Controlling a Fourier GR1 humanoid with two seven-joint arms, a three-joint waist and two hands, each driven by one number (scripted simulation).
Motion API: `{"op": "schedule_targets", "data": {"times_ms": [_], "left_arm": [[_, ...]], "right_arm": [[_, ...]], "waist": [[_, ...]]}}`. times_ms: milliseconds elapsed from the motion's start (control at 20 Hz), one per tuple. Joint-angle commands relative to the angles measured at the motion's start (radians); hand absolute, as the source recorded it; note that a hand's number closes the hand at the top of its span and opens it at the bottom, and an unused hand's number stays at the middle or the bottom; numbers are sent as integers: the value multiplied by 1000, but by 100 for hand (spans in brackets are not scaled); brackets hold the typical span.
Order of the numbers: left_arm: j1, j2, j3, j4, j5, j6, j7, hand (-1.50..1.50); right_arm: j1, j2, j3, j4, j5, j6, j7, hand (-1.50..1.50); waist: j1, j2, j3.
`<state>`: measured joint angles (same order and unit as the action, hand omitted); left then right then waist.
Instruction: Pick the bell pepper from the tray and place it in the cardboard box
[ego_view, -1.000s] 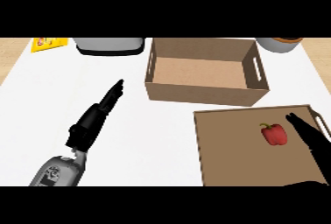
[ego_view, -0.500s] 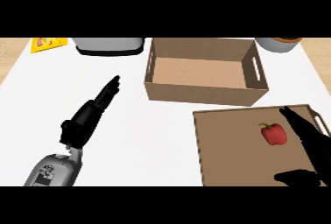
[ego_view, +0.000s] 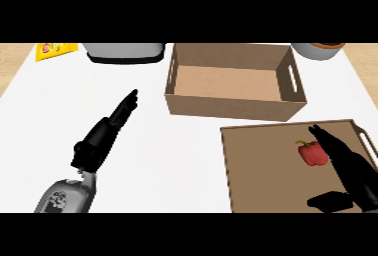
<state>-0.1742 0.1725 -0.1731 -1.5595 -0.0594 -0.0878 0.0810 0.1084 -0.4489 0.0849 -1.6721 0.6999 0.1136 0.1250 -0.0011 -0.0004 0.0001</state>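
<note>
cardboard box (ego_view: 235, 102) top open | near wall borders tray (ego_view: 258, 170)

Matt cardboard box (ego_view: 235, 80), smooth brown tray (ego_view: 266, 170), glossy bell pepper (ego_view: 314, 153)

Red bell pepper (ego_view: 314, 154) with short green stem lay on the brown tray (ego_view: 258, 170), right-of-centre, stem toward the far side. Tray was flat, rectangular, raised rim, at the table's near right. Open cardboard box (ego_view: 235, 104) stood upright just beyond the tray's far edge, slot handle in its right wall.
</note>
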Motion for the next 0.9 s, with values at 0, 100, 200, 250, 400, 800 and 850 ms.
{"op": "schedule_targets", "data": {"times_ms": [0, 100, 200, 250, 400, 800, 850], "left_arm": [[-54, -74, -21, 63, -62, 38, -5, 0], [-41, -36, 29, 46, -34, -18, 8, 0], [-39, -33, 49, 17, -6, -36, 16, 0], [-14, -42, 41, -13, -27, -37, 32, 0], [34, -52, 22, 4, -68, -32, -49, 0], [-36, -68, 67, 46, -58, -55, -20, 0], [33, -23, 73, -83, -17, -105, 44, 0]], "right_arm": [[-33, 8, -42, 50, 2, 48, -20, -150], [-76, 20, -52, 102, 38, 57, -33, -150], [-62, 95, 16, 138, 99, -4, -22, -150], [-66, 59, -51, 165, 85, 8, -80, -150], [-72, 55, -65, 204, 96, 6, -120, -150], [-68, 103, -37, 215, 213, -42, -74, -150], [-57, 131, -27, 224, 219, -62, -61, -150]], "waist": [[-2, 1, 0], [0, 0, 0], [1, 0, 0], [1, 0, 0], [1, 0, 0], [-2, 0, 0], [2, -1, 0]]}}
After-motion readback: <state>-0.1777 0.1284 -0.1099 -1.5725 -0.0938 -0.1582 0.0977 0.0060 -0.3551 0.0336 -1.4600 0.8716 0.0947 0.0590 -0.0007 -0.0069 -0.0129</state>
